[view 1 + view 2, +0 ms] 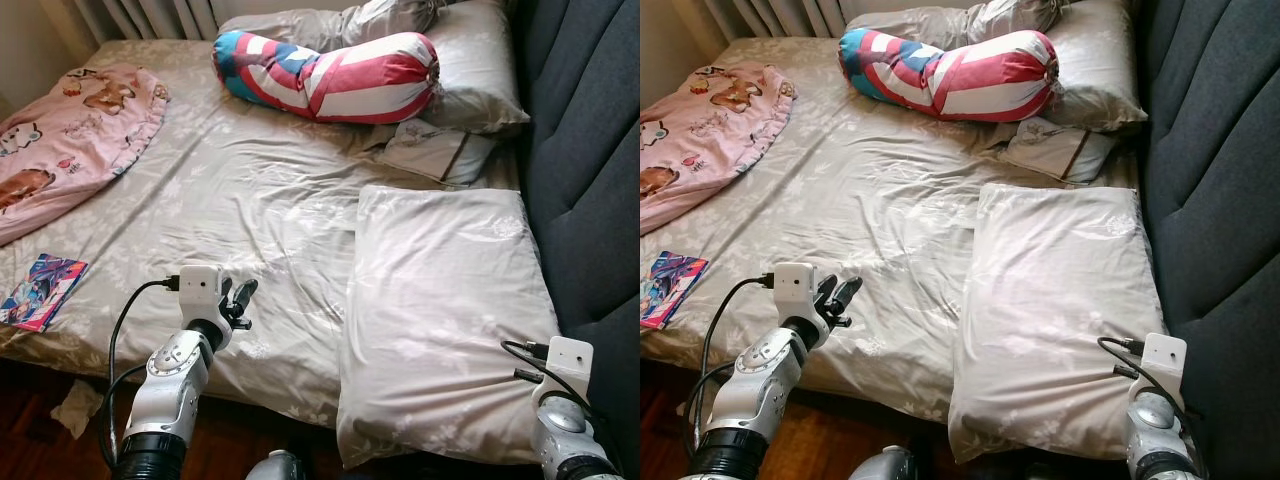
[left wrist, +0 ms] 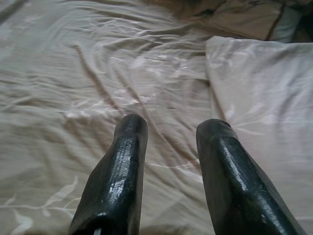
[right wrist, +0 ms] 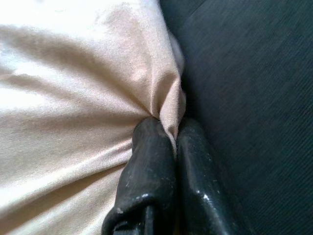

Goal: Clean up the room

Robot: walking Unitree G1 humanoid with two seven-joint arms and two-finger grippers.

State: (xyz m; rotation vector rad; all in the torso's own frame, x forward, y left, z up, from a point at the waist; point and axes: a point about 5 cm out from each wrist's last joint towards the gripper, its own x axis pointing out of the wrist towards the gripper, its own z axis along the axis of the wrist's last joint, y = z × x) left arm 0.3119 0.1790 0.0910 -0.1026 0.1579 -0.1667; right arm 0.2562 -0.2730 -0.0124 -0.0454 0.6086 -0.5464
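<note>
A: Right gripper?
B: 2 fingers pinched on near pillow corner, right side by headboard.
A: Left gripper?
B: Fingers apart, empty, over sheet.
A: Risk?
B: Thin fabric pinch prob slips if tugged.

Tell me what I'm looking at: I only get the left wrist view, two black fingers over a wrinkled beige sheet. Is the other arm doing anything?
Observer: Yes. The right gripper is shut on a fold of the large beige pillow, beside the dark grey padded headboard.
Operator: Anything colourful on the bed?
Observer: A red, white and blue striped bolster lies near the top.
Operator: Anything else?
Observer: A colourful picture book lies near the bed's left edge.
</note>
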